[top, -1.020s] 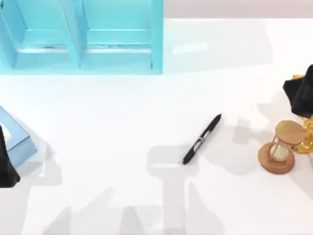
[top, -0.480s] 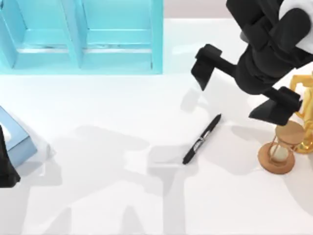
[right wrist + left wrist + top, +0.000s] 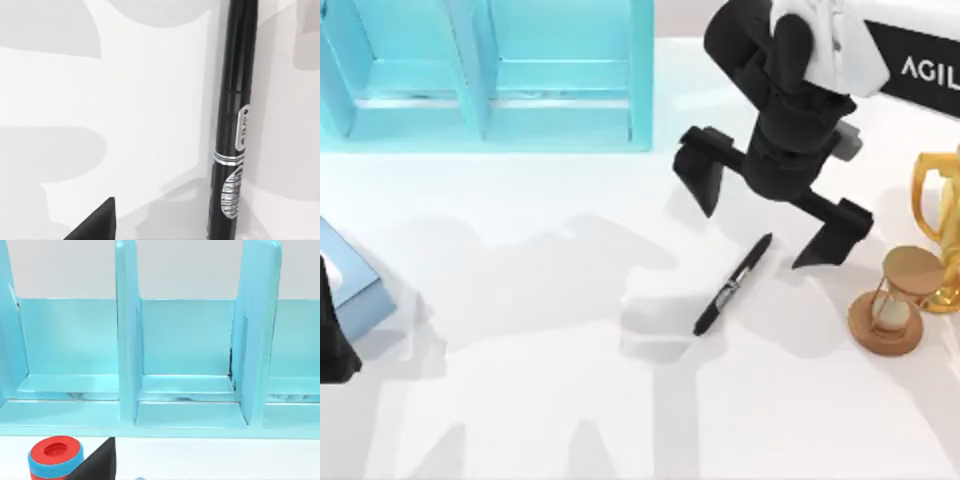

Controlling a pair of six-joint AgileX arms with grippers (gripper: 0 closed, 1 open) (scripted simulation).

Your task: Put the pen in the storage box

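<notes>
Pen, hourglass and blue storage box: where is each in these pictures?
pen (image 3: 732,286): top view, on its silver clip band at mid-barrel.
hourglass (image 3: 893,303): top view, on its glass waist.
storage box (image 3: 641,75): top view, on its right-hand outer wall.

White table (image 3: 520,400) seen from above, glossy, crossed by soft grey shadows cast from overhead light. Pale grey strip of backdrop seen beyond far edge at top right. Plain light grey wall (image 3: 190,265) seen in left wrist view.
</notes>
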